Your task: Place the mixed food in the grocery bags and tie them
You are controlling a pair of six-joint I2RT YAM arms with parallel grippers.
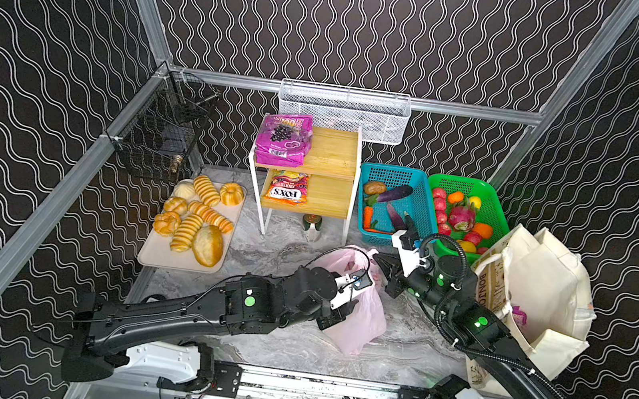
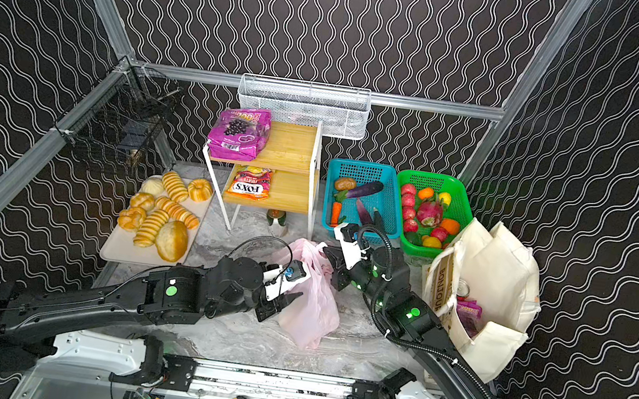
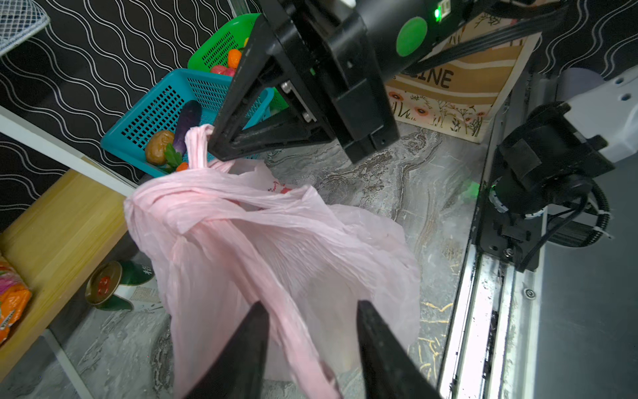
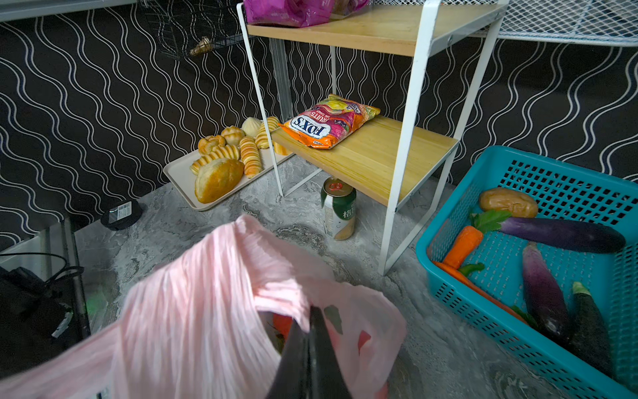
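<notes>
Pink plastic bag (image 1: 361,327) sat near the middle of the marbled surface (image 1: 289,351), one twisted handle pinched in the right hand (image 3: 214,140), whose fingers were pressed together on it. The left hand (image 3: 310,305) hung at the bag's near side with its fingers apart, another stretched strand of the bag running between them. Just behind stood a blue basket (image 1: 397,171) of vegetables and a green basket (image 1: 464,182) of fruit, and the cream tote (image 1: 545,289) slumped at the right. Farther back, a wooden shelf (image 1: 334,152) carried a magenta pouch (image 1: 284,137) on top and an orange pouch (image 1: 287,190) lower down. A can (image 1: 312,225) stood beneath it, and a tray (image 1: 175,261) of bread lay to the left.
</notes>
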